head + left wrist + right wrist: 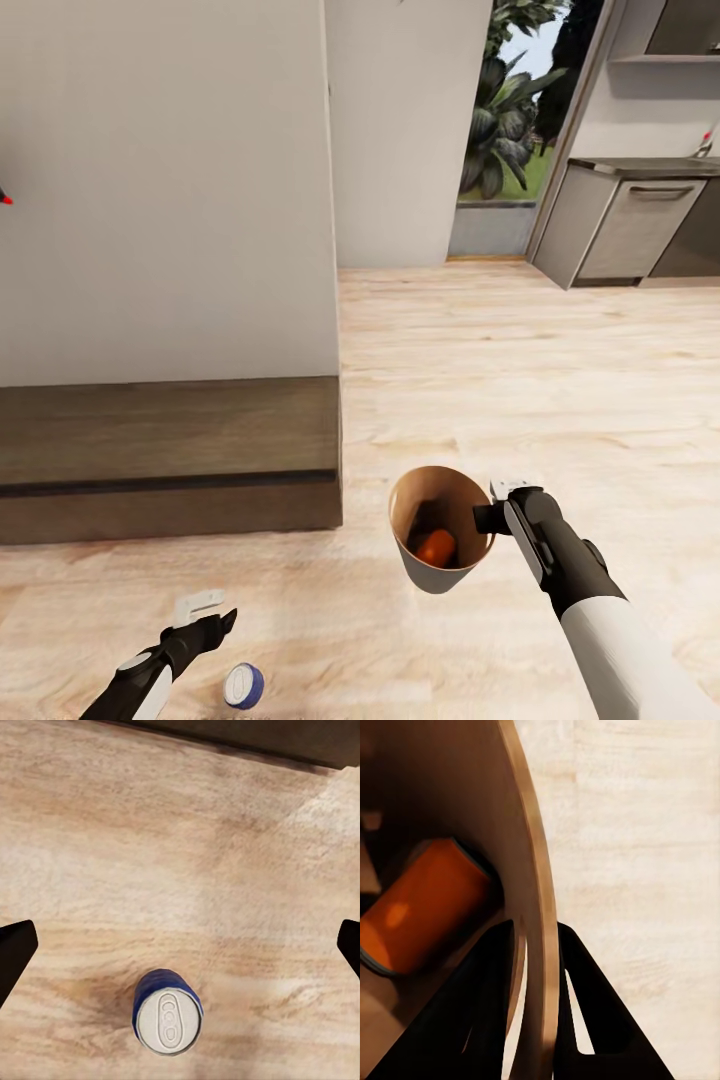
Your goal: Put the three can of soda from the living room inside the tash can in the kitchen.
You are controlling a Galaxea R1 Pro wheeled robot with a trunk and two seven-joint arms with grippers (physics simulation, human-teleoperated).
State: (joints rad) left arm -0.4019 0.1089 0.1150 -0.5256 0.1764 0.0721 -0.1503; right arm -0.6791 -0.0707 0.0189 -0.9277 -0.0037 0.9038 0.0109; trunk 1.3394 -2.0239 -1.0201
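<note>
My right claw is clamped on the bin rim at its 3 o'clock, an orange can inside. Left claw hangs spread above the blue can, upright on the floor. Light, slick metal: grip mid-body.

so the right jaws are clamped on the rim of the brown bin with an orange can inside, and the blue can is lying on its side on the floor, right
Not quite: the dark blue soda can with the silvery top stands upright on the light wood floor, as the left wrist view shows, its lid facing the camera. The rest holds: the right gripper grips the rim of the round brown copper-toned bin, with a bright orange can inside.
</note>
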